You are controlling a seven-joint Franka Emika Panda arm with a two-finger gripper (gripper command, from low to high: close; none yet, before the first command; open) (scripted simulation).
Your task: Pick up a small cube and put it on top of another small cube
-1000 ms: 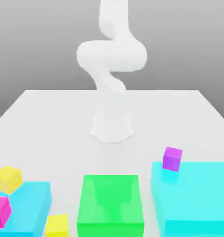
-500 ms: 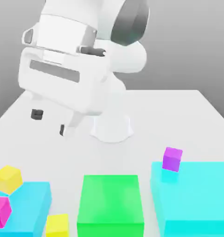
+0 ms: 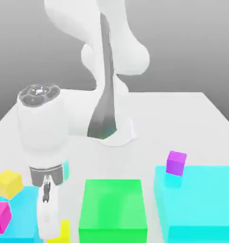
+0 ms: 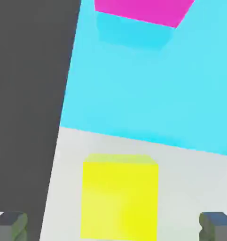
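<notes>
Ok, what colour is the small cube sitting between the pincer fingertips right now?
Yellow. The cube shows best in the hand view.

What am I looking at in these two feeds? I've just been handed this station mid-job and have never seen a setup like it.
It is a simulated white robot arm on a table. The exterior view looks at the scene from off the arm; the hand view comes from a camera on the hand, looking down between its two fingertips. The gripper is open and holds nothing; a yellow cube on the table sits between its fingers. Beside that cube is a cyan block carrying a magenta cube. The exterior view also shows a green block, another yellow cube, and a purple cube at the corner of a second cyan block.
</notes>
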